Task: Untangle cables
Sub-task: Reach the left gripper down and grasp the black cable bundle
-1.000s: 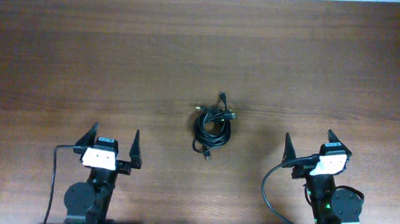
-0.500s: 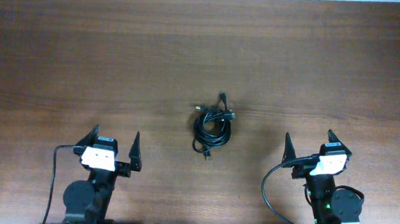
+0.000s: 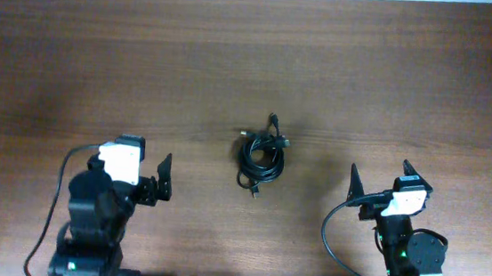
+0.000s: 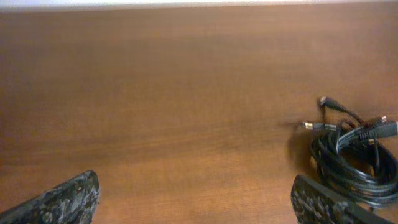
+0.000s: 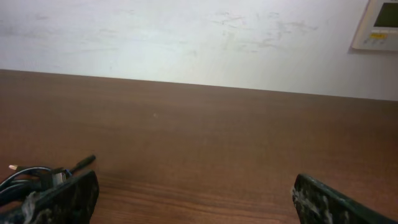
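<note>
end effectors first: left end effector (image 4: pixel 193 210) is spread wide with nothing in it, right end effector (image 3: pixel 379 180) same, wide and empty. on my feed the cables (image 3: pixel 262 157) sit as one tangled coil mid worktop (image 3: pixel 101 54), between the two, touching neither.

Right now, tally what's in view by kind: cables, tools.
Cable bundle: 1 (black, cords inside too tangled to count)
Tools: 2 (left tool, right tool, both open)
Total: 3
</note>
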Controlling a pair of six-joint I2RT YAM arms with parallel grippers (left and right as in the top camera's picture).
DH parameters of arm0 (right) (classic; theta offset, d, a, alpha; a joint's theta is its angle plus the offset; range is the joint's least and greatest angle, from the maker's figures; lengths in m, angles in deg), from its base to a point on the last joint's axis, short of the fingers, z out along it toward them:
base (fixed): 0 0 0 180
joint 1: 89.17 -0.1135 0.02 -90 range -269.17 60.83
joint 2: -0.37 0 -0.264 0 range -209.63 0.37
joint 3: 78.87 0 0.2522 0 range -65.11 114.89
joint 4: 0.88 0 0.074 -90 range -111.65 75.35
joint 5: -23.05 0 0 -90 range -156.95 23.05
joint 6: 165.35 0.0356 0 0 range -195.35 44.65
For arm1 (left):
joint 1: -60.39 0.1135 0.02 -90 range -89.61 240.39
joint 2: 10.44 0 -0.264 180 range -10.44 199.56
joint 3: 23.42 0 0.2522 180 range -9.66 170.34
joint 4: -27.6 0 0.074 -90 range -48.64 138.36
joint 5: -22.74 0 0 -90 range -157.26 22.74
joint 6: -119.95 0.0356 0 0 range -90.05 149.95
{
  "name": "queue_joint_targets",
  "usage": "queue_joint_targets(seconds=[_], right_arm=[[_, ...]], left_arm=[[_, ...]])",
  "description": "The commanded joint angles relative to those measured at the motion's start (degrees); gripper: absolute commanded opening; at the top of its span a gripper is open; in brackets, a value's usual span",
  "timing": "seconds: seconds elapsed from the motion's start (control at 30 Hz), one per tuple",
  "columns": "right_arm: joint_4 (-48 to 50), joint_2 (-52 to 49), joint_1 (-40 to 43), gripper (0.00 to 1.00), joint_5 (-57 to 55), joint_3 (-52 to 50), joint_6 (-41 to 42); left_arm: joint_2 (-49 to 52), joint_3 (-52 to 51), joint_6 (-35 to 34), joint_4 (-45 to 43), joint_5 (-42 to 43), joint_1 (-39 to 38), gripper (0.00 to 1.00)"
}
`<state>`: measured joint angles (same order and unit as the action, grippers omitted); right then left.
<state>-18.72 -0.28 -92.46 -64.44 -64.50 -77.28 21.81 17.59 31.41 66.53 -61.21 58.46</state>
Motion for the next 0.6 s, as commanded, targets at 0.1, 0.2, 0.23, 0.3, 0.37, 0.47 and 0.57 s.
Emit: queue_joint_targets(seconds=[0.1, 0.2, 0.23, 0.3, 0.37, 0.47, 0.57], right_arm=[[-0.26, 0.33, 0.37, 0.98, 0.5, -0.28, -0.2], [-0.26, 0.33, 0.37, 0.99, 0.5, -0.28, -0.2], [-0.26, 0.33, 0.37, 0.99, 0.5, -0.28, -0.2], [-0.26, 0.33, 0.37, 0.99, 0.5, -0.28, -0.2], [-0.26, 0.33, 0.37, 0.99, 0.5, -0.28, -0.2], [-0.26, 0.35, 0.37, 0.98, 0.5, -0.28, -0.2], [-0.26, 0.33, 0.37, 0.98, 0.5, -0.28, -0.2]], left_arm=[[16.55, 15.28, -0.59, 10.69, 3.89, 0.22, 0.99], [22.84, 22.73, -0.57, 17.94, 3.87, 0.22, 0.99], [25.53, 25.94, -0.57, 20.98, 3.91, 0.22, 0.99], [28.35, 29.16, -0.57, 24.44, 5.2, 0.24, 0.99], [28.35, 29.16, -0.59, 24.94, 6.29, 0.22, 0.99], [28.39, 29.16, -0.59, 25.07, 12.87, 0.22, 0.99], [28.46, 29.16, -0.59, 21.57, 18.34, 0.22, 0.99]])
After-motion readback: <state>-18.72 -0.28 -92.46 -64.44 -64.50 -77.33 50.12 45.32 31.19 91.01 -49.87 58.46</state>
